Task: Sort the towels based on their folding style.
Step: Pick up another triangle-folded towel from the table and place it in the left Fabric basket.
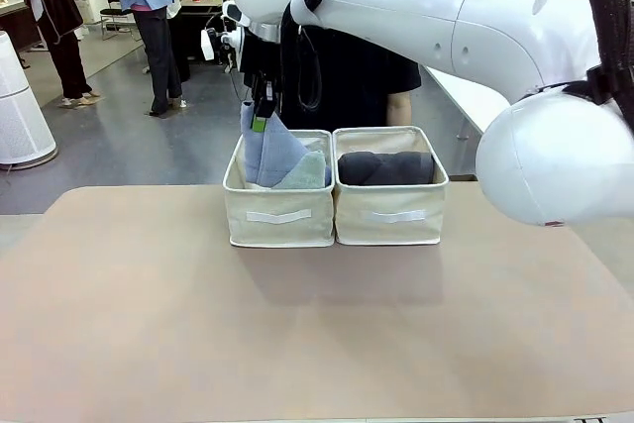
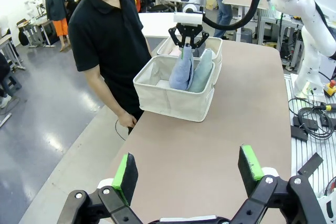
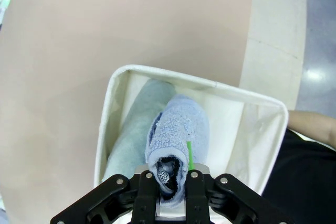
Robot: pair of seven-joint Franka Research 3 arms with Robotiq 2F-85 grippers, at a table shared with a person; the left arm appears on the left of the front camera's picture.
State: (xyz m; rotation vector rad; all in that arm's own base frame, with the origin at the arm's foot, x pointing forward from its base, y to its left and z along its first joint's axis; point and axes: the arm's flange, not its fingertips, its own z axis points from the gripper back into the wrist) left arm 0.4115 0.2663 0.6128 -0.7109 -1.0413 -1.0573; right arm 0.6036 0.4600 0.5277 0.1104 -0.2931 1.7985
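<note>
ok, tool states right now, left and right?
Left tool: open, holding nothing, above the table.
Right tool: closed on the periwinkle blue towel, over the left bin.

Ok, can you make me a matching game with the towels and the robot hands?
Things:
1. blue towel
2. teal towel
3. dark grey towel
4. left gripper

States:
A. open, holding nothing
B. lying in the right bin
C. pinched by the right gripper
D. resting in the left bin, not gripped

Pairs: 1-C, 2-D, 3-B, 4-A
</note>
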